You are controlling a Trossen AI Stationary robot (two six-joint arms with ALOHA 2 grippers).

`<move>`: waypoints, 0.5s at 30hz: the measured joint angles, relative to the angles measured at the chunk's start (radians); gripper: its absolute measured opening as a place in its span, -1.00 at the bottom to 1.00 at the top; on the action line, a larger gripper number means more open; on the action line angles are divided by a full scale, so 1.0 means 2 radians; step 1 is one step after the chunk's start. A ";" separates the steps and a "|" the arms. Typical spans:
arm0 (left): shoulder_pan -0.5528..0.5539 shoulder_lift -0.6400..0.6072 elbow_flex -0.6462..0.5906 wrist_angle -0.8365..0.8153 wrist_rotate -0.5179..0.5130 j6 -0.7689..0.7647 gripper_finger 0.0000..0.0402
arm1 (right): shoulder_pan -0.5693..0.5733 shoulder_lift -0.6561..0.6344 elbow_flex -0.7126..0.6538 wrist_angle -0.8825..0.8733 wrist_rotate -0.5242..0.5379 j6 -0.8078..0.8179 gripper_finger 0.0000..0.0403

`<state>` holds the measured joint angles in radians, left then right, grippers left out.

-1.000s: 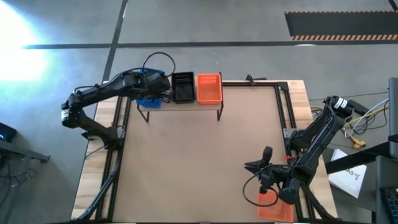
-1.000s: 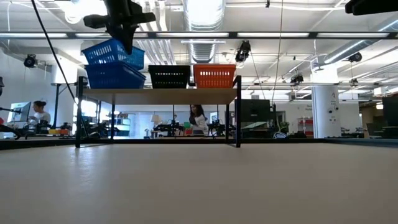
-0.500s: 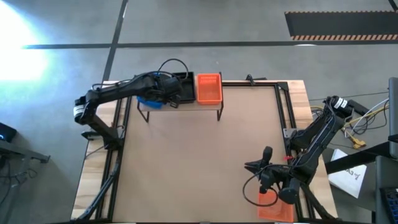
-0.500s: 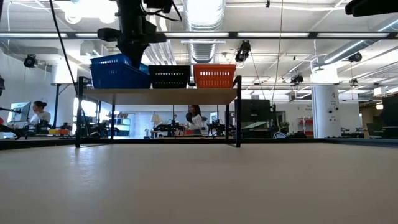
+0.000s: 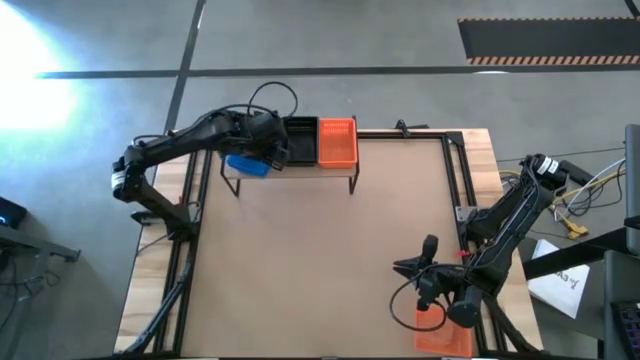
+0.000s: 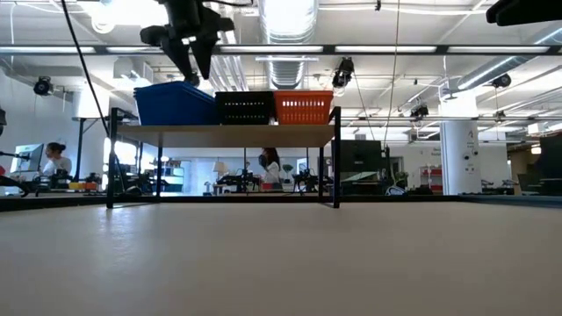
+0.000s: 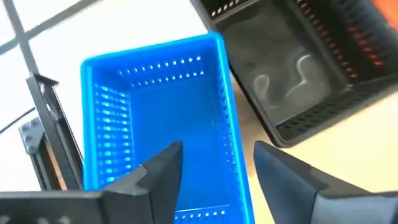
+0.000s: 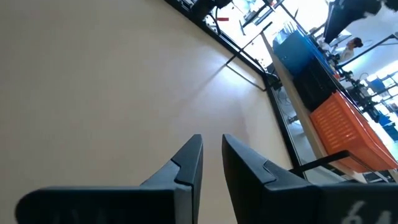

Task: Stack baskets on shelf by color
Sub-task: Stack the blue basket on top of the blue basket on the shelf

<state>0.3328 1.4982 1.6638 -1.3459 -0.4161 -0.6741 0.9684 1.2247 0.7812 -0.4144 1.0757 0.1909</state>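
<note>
On the shelf at the table's far left stand blue baskets nested as one stack, a black basket and an orange basket, side by side on their bottoms. My left gripper hovers open just above the blue stack. In the left wrist view its fingers stand either side of the blue basket's wall nearest the black basket, clear of it. My right gripper waits near the table's right front corner, its fingers close together with nothing between them.
Another orange basket lies at the near right edge under my right arm. The tabletop between shelf and right arm is bare. A black frame runs along the table's edges. People sit in the room beyond.
My left gripper has lowered a tilted blue basket into the blue one on the shelf and gone toward the black basket. Then it has opened, let go and risen a little. The blue stack now sits level, closer to the black basket.
</note>
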 joint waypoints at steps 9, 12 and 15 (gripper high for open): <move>-0.014 -0.045 -0.007 -0.035 0.126 0.298 -0.06 | 0.000 0.000 0.000 0.000 0.000 0.000 -0.73; -0.027 -0.046 -0.021 -0.064 0.126 0.366 -0.11 | 0.000 0.000 0.000 0.000 0.000 0.000 -0.73; -0.033 -0.044 -0.037 -0.086 0.099 0.396 -0.17 | 0.000 0.000 0.000 0.000 0.000 0.000 -0.73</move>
<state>0.2660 1.4092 1.5904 -1.5171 -0.2174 0.1188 0.9684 1.2247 0.7807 -0.4141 1.0756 0.1913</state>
